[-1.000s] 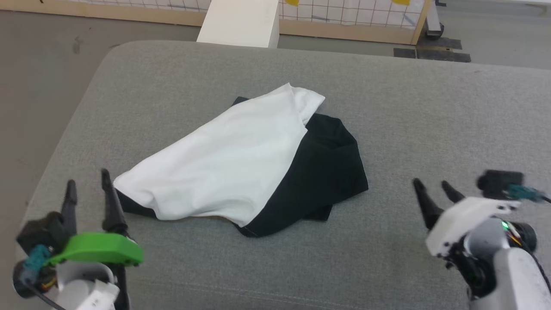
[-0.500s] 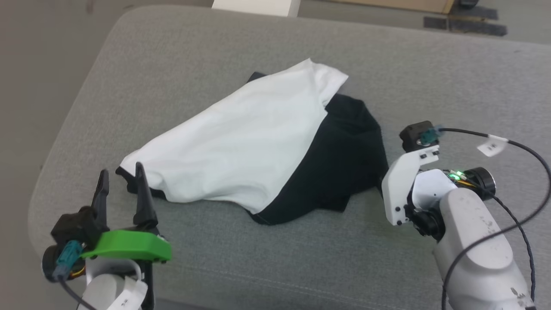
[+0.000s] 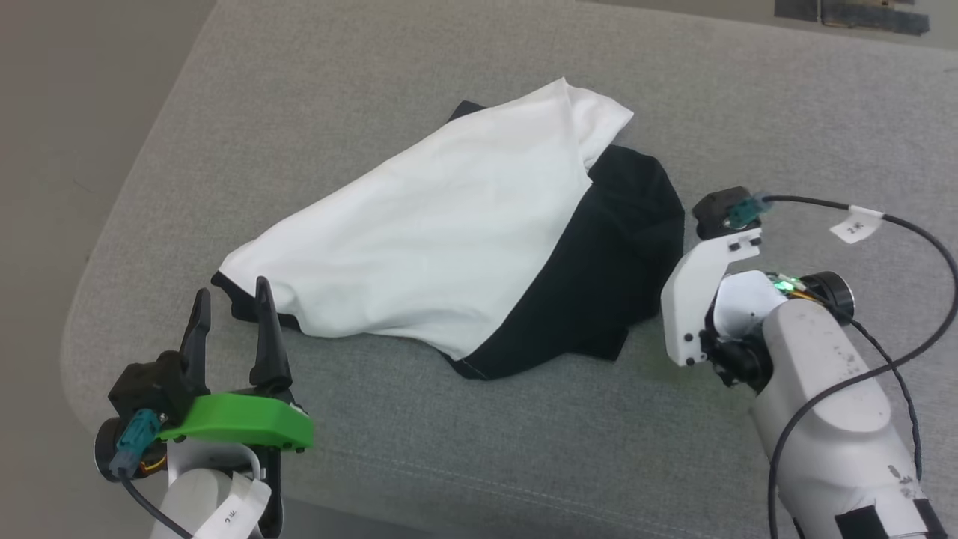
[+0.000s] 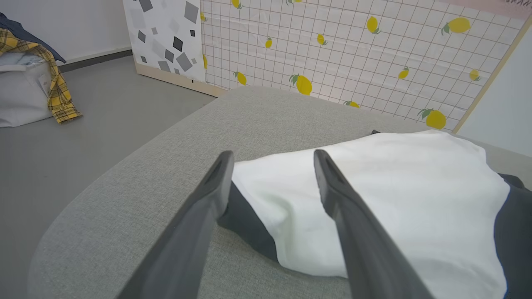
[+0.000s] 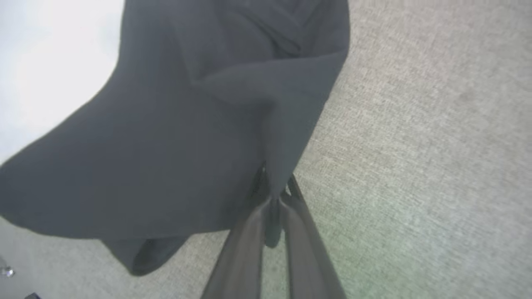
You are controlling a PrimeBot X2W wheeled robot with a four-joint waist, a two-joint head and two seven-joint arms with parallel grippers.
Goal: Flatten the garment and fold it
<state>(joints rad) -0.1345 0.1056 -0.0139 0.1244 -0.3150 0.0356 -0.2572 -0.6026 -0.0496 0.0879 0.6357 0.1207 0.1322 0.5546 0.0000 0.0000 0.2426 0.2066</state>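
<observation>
The garment [image 3: 449, 224] lies crumpled on the grey cushion [image 3: 337, 75], its white body on top and a black part [image 3: 606, 262] at the right. My left gripper [image 3: 230, 293] stands open at the near-left corner. In the left wrist view its fingers [image 4: 216, 187] straddle the white edge [image 4: 395, 199] and the black hem [image 4: 245, 220] without closing. My right gripper [image 5: 274, 199] is shut on a pinch of the black fabric [image 5: 166, 137] at the garment's right edge. In the head view its white wrist housing [image 3: 696, 299] hides the fingers.
The cushion's rounded left edge [image 3: 90, 314] drops to the grey floor [image 3: 60, 112]. My right arm's black cable [image 3: 898, 232] loops above the cushion. The left wrist view has a lemon-patterned panel [image 4: 353, 54] behind the cushion and a pile of clothes [image 4: 29, 74] on the floor.
The head camera has tilted down. My right arm swung in to the garment's black edge and shut on it. My left gripper edged up to the near-left corner, still open.
</observation>
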